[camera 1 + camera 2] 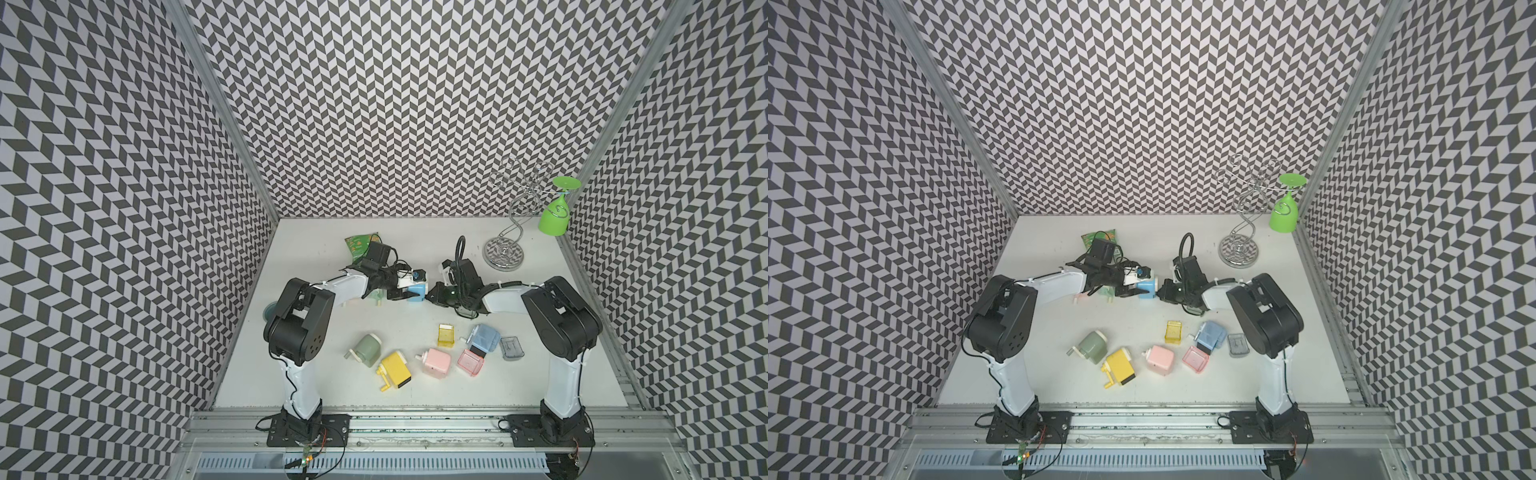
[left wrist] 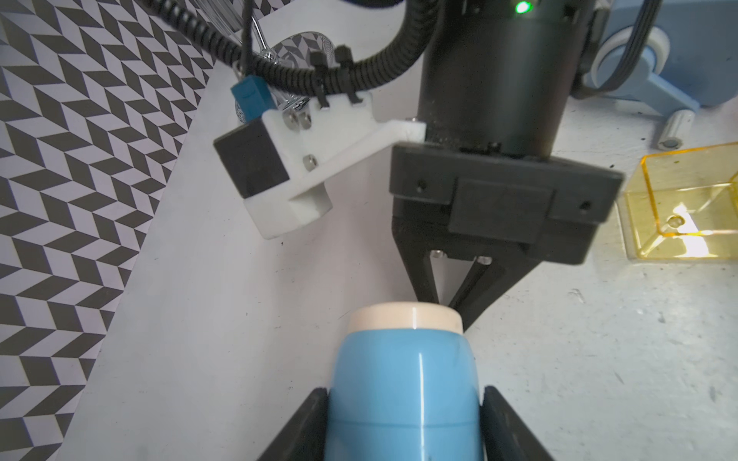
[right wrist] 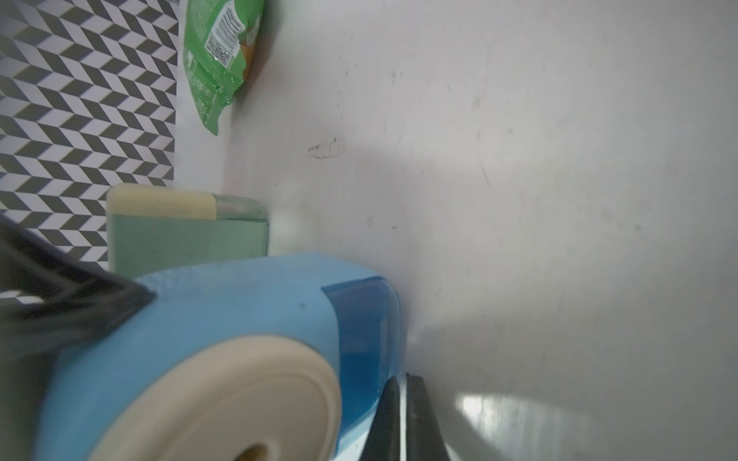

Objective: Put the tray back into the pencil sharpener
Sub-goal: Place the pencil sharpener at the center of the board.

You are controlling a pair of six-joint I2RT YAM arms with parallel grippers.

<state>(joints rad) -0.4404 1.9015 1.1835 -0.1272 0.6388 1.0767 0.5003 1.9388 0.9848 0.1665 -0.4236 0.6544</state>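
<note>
Tray-seating step: left gripper [image 2: 404,395] clasps the blue sharpener [image 1: 417,291], closed right gripper [image 3: 401,415] abuts its dark-blue tray [image 3: 361,331], apparently nearly home; next, a straight leftward push.

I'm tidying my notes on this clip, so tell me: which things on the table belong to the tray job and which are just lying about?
In the job: blue sharpener, its dark blue tray, left gripper, right gripper.

Lying about: yellow tray, pink tray, grey tray, green sharpener, yellow sharpener, pink sharpener, pale blue sharpener, snack packet, glass rack, green glass.
</note>
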